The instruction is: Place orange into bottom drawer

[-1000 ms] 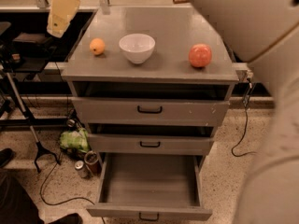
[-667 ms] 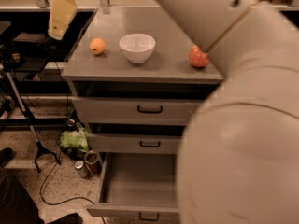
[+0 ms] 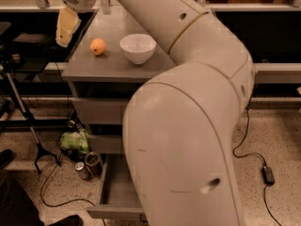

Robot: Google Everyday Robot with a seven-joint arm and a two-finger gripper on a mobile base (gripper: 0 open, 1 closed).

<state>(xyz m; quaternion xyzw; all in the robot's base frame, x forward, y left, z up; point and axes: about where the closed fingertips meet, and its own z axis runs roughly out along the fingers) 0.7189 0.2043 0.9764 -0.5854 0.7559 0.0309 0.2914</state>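
The orange (image 3: 98,46) sits on the grey cabinet top (image 3: 89,68), just left of a white bowl (image 3: 138,47). My gripper (image 3: 66,26) hangs at the upper left, above the cabinet's left edge, up and to the left of the orange and apart from it. The bottom drawer (image 3: 115,194) is pulled out and open; only its left part shows. My large white arm (image 3: 188,126) covers the right half of the cabinet and drawers.
The two upper drawers (image 3: 96,109) show only at their left ends. A green bag (image 3: 75,141) and cans (image 3: 82,170) lie on the floor left of the cabinet, beside a black stand (image 3: 33,135). A cable with a power brick (image 3: 268,174) lies at right.
My arm has swung across the view and now hides the reddish fruit and the cabinet's right side. The gripper stays near the upper left; the orange and bowl have not moved.
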